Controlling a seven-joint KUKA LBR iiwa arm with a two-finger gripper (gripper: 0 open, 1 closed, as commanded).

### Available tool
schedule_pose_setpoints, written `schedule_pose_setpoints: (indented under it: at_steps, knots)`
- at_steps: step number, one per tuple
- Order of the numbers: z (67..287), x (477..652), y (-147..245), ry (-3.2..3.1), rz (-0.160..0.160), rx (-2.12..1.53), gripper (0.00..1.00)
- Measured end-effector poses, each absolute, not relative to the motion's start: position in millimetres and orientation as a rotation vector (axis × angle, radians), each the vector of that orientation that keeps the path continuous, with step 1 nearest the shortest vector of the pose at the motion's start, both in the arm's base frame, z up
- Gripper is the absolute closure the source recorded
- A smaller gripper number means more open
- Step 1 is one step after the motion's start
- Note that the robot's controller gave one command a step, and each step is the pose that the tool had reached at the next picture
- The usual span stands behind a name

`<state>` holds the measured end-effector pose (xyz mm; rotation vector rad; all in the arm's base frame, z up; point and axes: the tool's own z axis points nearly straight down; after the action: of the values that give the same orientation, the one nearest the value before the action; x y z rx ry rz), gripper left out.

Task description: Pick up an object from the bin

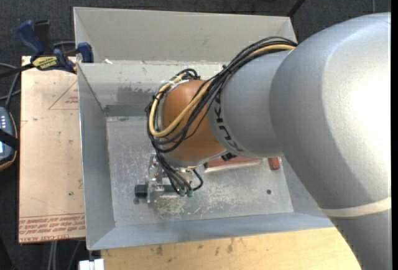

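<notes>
My gripper (159,183) is low over the bin floor near the front left, below the arm's orange cover. A small dark thing (142,191) lies on the floor right at the gripper's left side; I cannot tell whether it touches the gripper. A flat reddish-brown strip (244,164) with a red end lies to the right, along the floor under the arm and partly hidden by it.
The arm and its cables cover most of the bin's middle and right. Bare scratched floor shows along the left wall and the front wall.
</notes>
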<state>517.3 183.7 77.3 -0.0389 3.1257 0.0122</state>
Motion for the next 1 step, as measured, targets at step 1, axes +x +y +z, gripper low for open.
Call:
schedule_pose_setpoints:
  at_steps: [1]
  knots:
    - [77.2,517.4,183.6,3.126,0.012,-0.038,1.00]
